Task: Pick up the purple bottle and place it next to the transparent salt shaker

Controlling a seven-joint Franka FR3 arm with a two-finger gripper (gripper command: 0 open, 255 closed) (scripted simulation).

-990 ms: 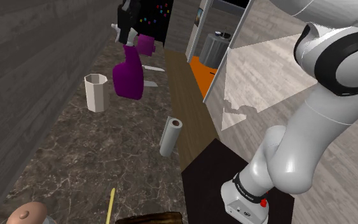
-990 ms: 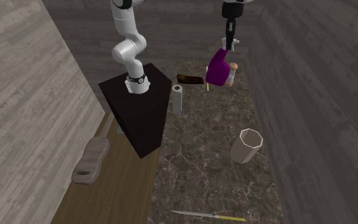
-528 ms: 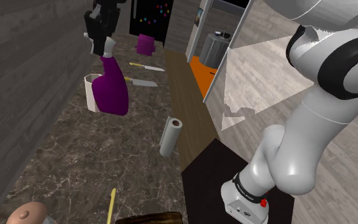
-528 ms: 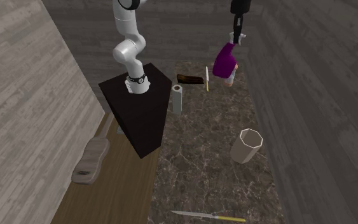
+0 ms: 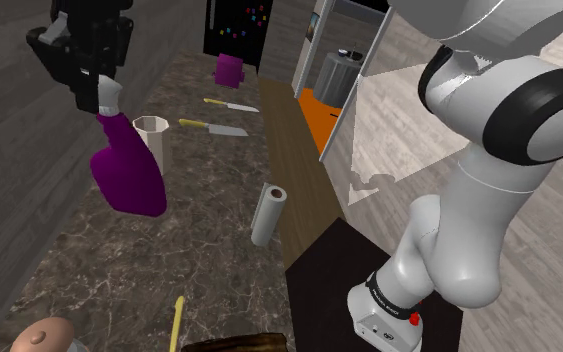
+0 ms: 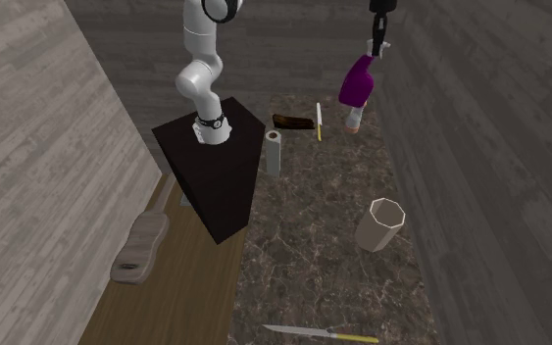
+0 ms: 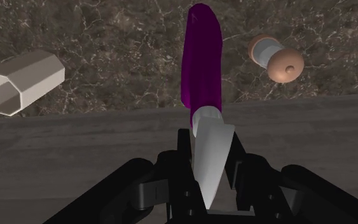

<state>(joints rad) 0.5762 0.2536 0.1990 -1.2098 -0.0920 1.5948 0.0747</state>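
The end effector point(image 5: 97, 92), clamped on the pale neck of the purple bottle point(image 5: 129, 175), has swung it past the white cup point(image 5: 152, 140). It hangs above the worktop point(image 5: 219, 240), seemingly nearing the salt shaker point(image 7: 276, 60).

— What sort of place?
— Home kitchen, seemingly.
— Going by what?
— Dark stone countertop point(image 5: 209, 250), kitchen knife point(image 5: 214, 127), paper towel roll point(image 5: 267, 213), wooden cutting board point(image 6: 138, 247), grey plank wall point(image 5: 19, 150).
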